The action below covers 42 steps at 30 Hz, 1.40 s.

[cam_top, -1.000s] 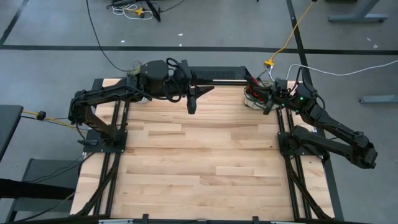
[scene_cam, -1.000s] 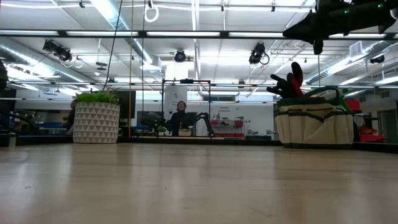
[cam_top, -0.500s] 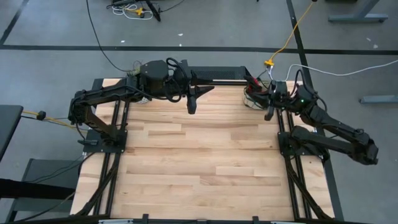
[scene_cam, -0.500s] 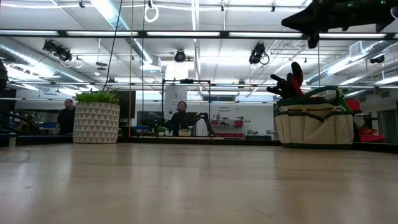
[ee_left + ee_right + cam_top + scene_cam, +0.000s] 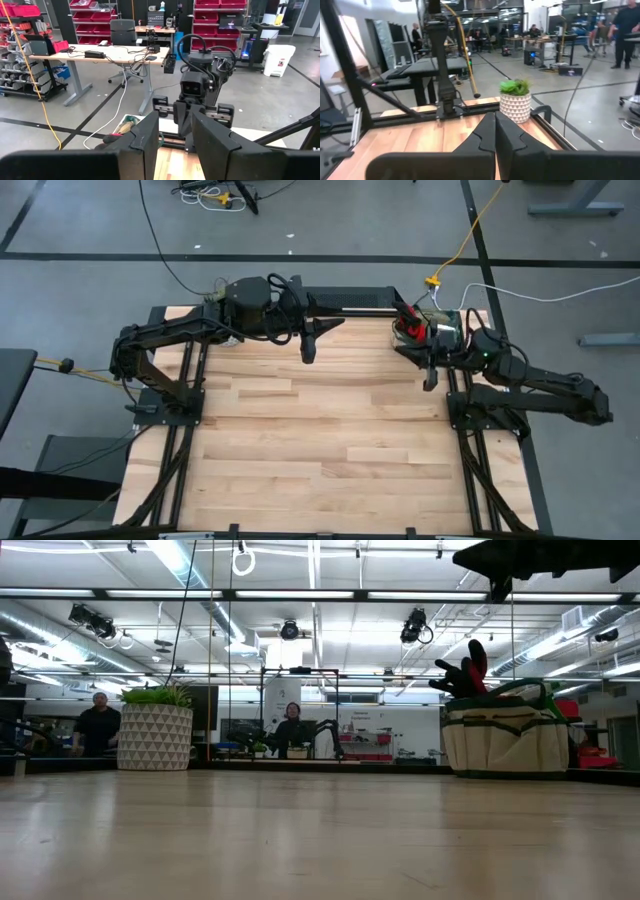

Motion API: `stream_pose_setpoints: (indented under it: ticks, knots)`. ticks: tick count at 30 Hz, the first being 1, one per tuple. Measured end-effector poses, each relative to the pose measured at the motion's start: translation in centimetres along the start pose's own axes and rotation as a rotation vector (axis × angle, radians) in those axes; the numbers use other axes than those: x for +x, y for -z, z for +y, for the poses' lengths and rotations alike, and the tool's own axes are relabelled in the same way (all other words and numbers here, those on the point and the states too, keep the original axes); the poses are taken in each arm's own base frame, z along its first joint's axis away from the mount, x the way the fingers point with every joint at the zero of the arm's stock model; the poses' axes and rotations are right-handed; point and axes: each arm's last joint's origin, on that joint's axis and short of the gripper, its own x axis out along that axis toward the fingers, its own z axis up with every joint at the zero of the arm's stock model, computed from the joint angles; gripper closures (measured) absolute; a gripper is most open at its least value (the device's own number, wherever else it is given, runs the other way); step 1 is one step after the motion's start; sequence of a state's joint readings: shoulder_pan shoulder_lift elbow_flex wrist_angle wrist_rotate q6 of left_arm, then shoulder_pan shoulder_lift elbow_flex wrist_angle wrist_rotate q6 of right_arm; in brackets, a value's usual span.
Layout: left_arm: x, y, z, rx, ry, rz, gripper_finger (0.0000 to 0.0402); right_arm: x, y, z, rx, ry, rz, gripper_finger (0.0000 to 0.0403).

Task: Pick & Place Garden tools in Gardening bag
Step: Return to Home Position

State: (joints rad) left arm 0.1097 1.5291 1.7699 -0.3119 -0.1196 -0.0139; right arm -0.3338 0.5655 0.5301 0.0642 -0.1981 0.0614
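The right fingers (image 5: 429,377) are clenched on nothing and hang high over the desk (image 5: 320,450). The gardening bag (image 5: 420,330) stands just beside and below them, at the desk's far corner. The black glove (image 5: 461,673) with its red cuff pokes up out of the bag's mouth, well above the rim rather than tucked down inside.

That is where the trouble could come from, as I judge it: if the right arm folds home low or swings wide, its wrist or forearm may brush the glove or the rim. The bag is soft, so a knock could tip it or flick the glove out onto the desk.

The left fingers (image 5: 309,354) are released and empty, raised near the middle of the far edge. They are well apart from the bag, so a clash between the arms looks unlikely. The plant pot (image 5: 155,738) sits far from both pairs of fingers and seems safe
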Motion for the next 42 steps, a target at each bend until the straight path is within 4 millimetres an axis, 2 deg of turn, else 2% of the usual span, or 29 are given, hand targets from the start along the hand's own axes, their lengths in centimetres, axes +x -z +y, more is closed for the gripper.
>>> stream_pose_setpoints:
  ticks: [23,35,42]
  knots:
    - [0.0,0.0,0.0,-0.001,0.001,0.000,0.0280,0.3,0.5,3.0,-0.050,-0.068,0.039,0.0403]
    - [0.0,0.0,0.0,-0.001,0.001,0.000,0.0280,0.2,0.7,3.4,-0.055,-0.142,0.051,0.0403]
    - [0.0,0.0,0.0,-0.001,0.001,0.000,0.0280,0.2,1.5,3.4,-0.067,-0.176,0.138,0.0403]
